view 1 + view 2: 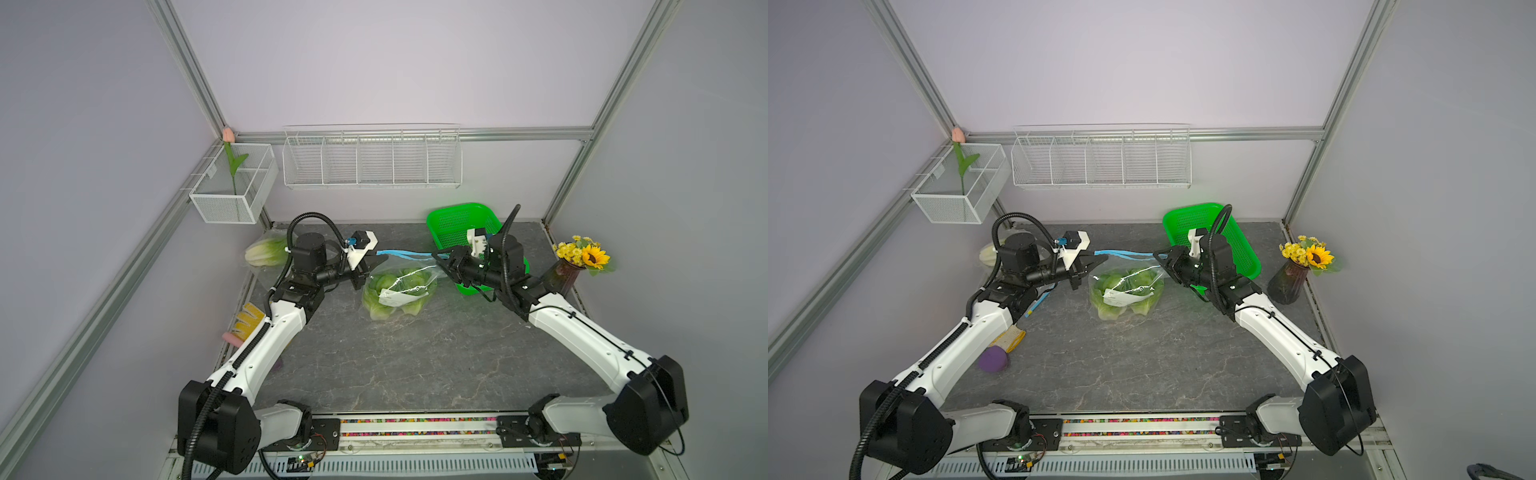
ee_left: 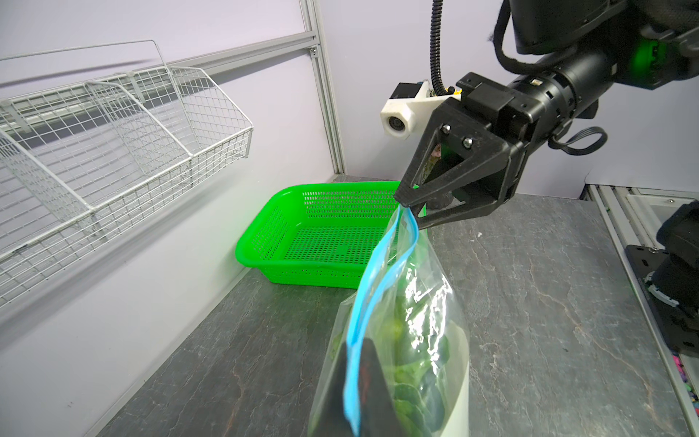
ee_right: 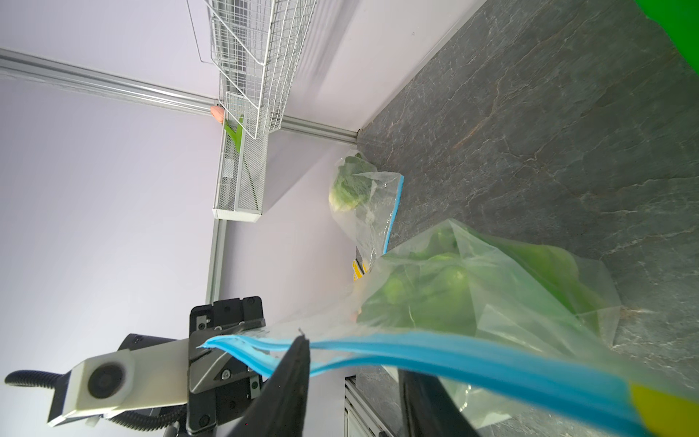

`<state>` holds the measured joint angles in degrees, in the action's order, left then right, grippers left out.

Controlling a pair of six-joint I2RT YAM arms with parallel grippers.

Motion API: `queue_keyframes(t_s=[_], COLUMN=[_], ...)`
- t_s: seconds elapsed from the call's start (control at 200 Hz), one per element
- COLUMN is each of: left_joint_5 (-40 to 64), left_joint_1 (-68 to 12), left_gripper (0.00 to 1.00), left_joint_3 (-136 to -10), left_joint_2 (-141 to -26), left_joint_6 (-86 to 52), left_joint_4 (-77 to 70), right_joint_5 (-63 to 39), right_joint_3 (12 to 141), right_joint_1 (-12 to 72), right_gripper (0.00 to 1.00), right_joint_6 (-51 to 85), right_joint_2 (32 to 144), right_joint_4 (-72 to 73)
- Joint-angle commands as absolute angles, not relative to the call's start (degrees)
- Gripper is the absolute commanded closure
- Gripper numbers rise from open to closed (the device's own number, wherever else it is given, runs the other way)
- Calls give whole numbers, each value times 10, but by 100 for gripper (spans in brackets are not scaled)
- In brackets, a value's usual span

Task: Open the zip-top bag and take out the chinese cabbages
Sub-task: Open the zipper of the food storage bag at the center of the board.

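Closest to the right wrist camera runs the blue zip strip of the zip-top bag, stretched in the air between my two arms. On one end of that strip my left tool is clamped tight. My right tool has its jaws partly apart around the other end, and I see no firm pinch there. Both blue lips look parted along part of their length, so I judge the opening begun but the mouth not yet wide. All the chinese cabbages I can see, but for one in another bag near the left wall, lie inside this bag, whose bottom rests on the tabletop between the arms. None is out, so the removal is all ahead. On the bag's side is a white label. Its print is too small for me to read, and I find no brand anywhere.
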<state>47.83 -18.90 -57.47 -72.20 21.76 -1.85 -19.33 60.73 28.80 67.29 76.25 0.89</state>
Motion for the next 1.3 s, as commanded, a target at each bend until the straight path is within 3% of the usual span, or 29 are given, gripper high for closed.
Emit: queue_keyframes(t_s=[0.0, 0.115, 0.35, 0.595, 0.925, 1.205, 1.295], left_joint_5=[486, 487, 486, 486, 483, 486, 488], left_joint_1=[-193, -192, -193, -193, -193, -193, -193], left_gripper=[100, 100, 100, 100, 100, 100, 100], left_joint_3=[-588, -588, -590, -590, -589, -587, -588], left_joint_2=[-727, -727, -731, -728, -726, -724, -724], left_joint_6=[228, 228, 226, 228, 228, 229, 228], left_joint_4=[-14, -12, -12, -11, -10, -10, -8], right_joint_5=[-197, -196, -188, -178, -163, -156, -154], right_joint_3=[614, 612, 598, 591, 593, 594, 598], right_joint_1=[294, 297, 319, 322, 321, 319, 316], right_gripper=[52, 41, 38, 54, 65, 66, 73], right_joint_6=[672, 657, 652, 668, 681, 688, 688], right_joint_2=[769, 761, 760, 771, 786, 793, 794], right_joint_4=[34, 50, 80, 71, 42, 30, 26])
